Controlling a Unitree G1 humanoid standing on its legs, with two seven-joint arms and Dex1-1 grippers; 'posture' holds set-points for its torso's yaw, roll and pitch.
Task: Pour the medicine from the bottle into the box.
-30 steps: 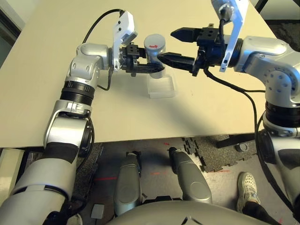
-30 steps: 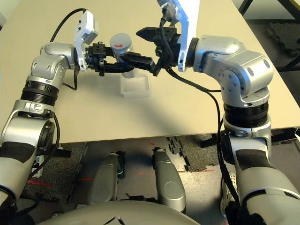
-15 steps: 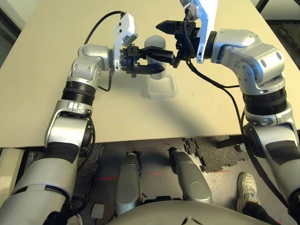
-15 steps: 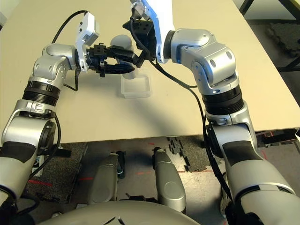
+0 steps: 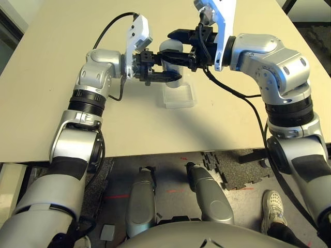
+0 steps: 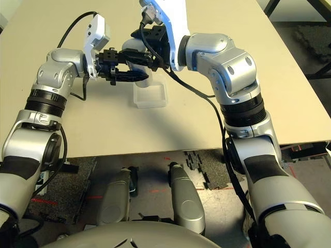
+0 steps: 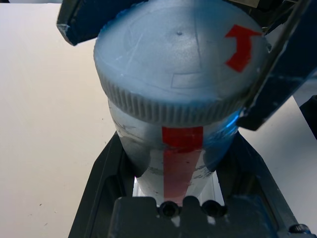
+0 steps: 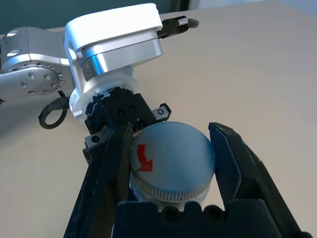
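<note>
The silvery-grey bottle [image 5: 170, 46] stands upright just above the table, right behind the clear square box [image 5: 179, 96]. My left gripper [image 5: 173, 67] is shut on the bottle's body from the left. The right gripper [image 8: 171, 148] reaches in from the right, and its two fingers [image 8: 111, 168] press on either side of the round cap [image 7: 178, 74] with its red arrow mark. A red strip runs down the bottle's side. The medicine is hidden inside the bottle. The box lies flat on the beige table [image 5: 62, 51], and nothing shows in it.
The table's front edge [image 5: 155, 151] runs across below the box, with dark floor and foam mats beyond it. A person's shoe [image 5: 272, 204] shows on the floor at the lower right. Bare tabletop lies left and right of the box.
My right gripper has swung in from the right, moved over the bottle's top and brought its fingers in onto the cap. The left gripper, bottle and box have stayed put.
</note>
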